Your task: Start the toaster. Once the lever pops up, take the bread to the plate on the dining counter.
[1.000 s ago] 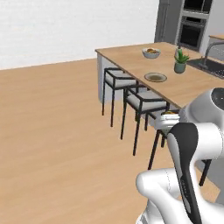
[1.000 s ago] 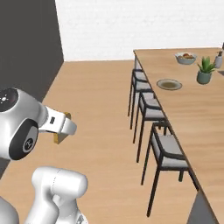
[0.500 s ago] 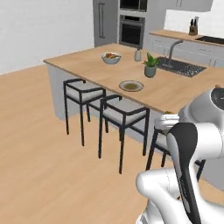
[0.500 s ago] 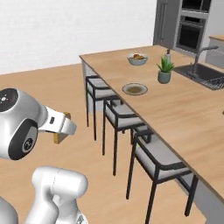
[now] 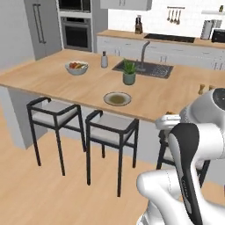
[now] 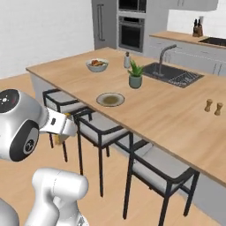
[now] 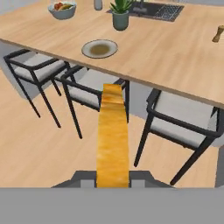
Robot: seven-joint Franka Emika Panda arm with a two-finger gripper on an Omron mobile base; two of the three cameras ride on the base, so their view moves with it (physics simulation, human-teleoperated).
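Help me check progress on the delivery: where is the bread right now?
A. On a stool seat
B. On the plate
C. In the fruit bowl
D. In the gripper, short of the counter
D: in the hand view the bread sticks out from the gripper above the floor and stools, while the plate on the counter lies bare ahead.
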